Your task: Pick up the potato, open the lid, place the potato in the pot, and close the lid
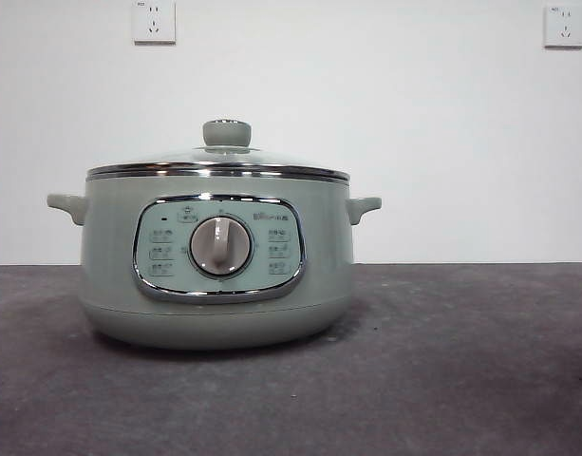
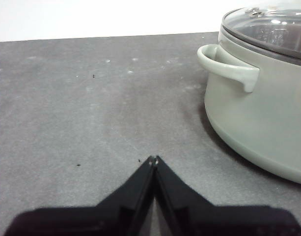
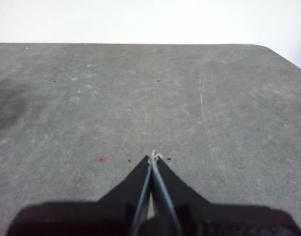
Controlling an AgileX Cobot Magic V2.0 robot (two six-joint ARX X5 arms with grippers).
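Domed clear glass lid (image 1: 217, 158) sits on squat sage-green pot (image 1: 217, 256); left gripper (image 2: 153, 160) and right gripper (image 3: 153, 156) (both pinched closed, empty) over grey table (image 1: 461, 370).

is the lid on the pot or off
On. The lid sits level on the pot, its steel rim flush all round; the left wrist view shows the same.

Even, bright light; soft shadows.
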